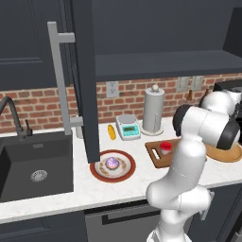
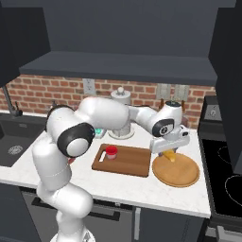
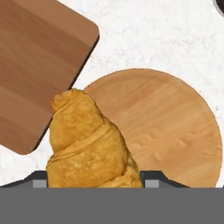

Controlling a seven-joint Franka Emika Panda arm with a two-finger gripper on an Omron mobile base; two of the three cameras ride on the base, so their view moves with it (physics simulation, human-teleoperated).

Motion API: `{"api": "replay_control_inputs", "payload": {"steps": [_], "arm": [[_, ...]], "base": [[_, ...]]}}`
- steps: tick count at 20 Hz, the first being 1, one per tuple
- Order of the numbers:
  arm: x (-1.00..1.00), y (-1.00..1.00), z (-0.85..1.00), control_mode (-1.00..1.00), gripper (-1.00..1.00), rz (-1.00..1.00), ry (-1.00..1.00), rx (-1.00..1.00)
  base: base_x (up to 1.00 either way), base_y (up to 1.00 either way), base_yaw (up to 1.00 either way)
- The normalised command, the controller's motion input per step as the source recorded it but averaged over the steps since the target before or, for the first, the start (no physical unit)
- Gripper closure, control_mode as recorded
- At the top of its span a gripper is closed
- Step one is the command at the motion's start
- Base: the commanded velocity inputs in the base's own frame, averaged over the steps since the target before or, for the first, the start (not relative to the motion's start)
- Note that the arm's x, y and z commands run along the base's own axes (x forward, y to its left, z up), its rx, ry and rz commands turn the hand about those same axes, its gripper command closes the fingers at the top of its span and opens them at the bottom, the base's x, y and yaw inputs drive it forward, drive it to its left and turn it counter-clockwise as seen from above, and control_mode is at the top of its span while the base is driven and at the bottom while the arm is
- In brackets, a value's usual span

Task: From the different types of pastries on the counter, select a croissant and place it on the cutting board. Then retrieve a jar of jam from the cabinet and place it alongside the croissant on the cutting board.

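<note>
While lifted above round wooden plate [image 3: 175, 131], croissant [image 3: 87, 144] pinched between fingers [image 2: 166, 154], long axis running toward 12 o'clock in hand view. Cutting board [image 3: 39, 65] off at 10 o'clock, jam jar [image 2: 111, 151] already on it. Next, judged: carry toward 10 o'clock.

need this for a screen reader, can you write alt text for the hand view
A golden croissant sits gripped in the gripper, lifted above a round wooden plate on a white speckled counter. The rectangular cutting board lies at the upper left, beside the plate.
</note>
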Motion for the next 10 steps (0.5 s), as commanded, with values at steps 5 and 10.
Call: {"api": "replay_control_inputs", "payload": {"steps": [5,10], "arm": [[-0.39,0.9,0.02,-1.0,1.0,0.0,0.01,0.0],[-0.17,0.71,-0.01,-1.0,1.0,0.0,0.0,0.0]], "base": [[0.0,0.0,0.0],[0.0,0.0,0.0]]}}
